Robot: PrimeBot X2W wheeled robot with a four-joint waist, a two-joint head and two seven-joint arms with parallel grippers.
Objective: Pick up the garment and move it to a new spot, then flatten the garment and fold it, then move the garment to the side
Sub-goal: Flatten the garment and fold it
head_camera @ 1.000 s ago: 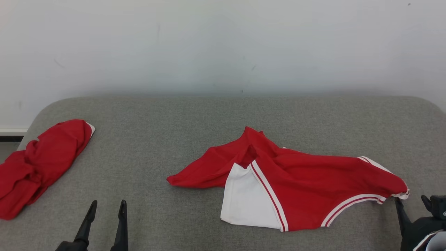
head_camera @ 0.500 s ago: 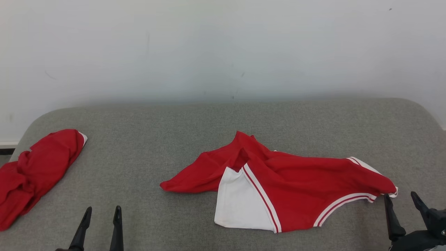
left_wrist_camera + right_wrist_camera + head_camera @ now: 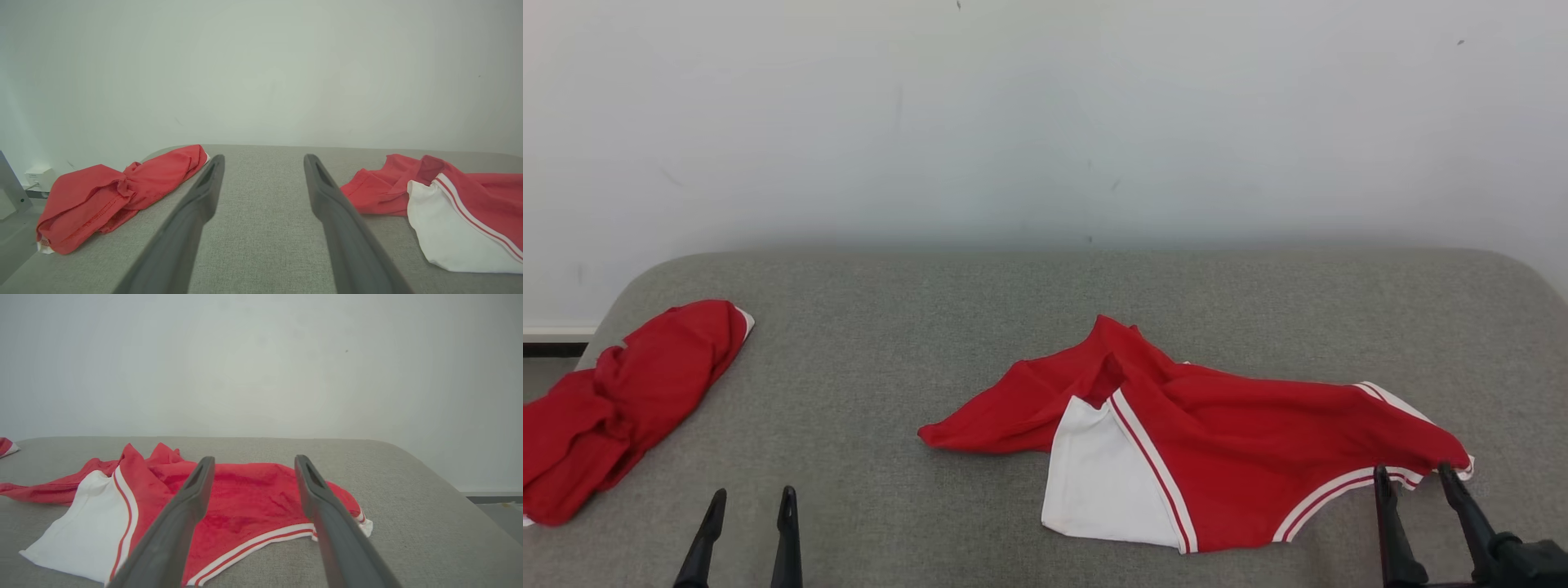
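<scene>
Lying rumpled in the lower centre-right of the head view, the red jersey garment with a white side panel and white-striped hems (image 3: 1241, 445) rests on the grey fabric-covered table (image 3: 890, 343). One red part trails toward the middle of the frame and the cloth is ridged up near its top edge. It is neither flattened nor folded. Whether this is already its new spot cannot be told from the pictures, so by the look of it most of the task is left: smoothing, folding and setting aside. A second, plain red bunched cloth (image 3: 621, 400) lies well apart at the left edge of the frame; it is creased and knotted rather than folded.

The right gripper (image 3: 1413, 470) rises from the lower right corner of the head view with its two dark fingers spread wide and nothing between them. Its tips are in the air well above the table, only overlapping the striped hem near the garment's right end in the head view, and in the right wrist view the red body and part of the striped hem show between them. They do not touch the cloth. The left gripper (image 3: 752, 492), at the lower left, also stands wide apart and empty over bare grey fabric, between the two cloths.
</scene>
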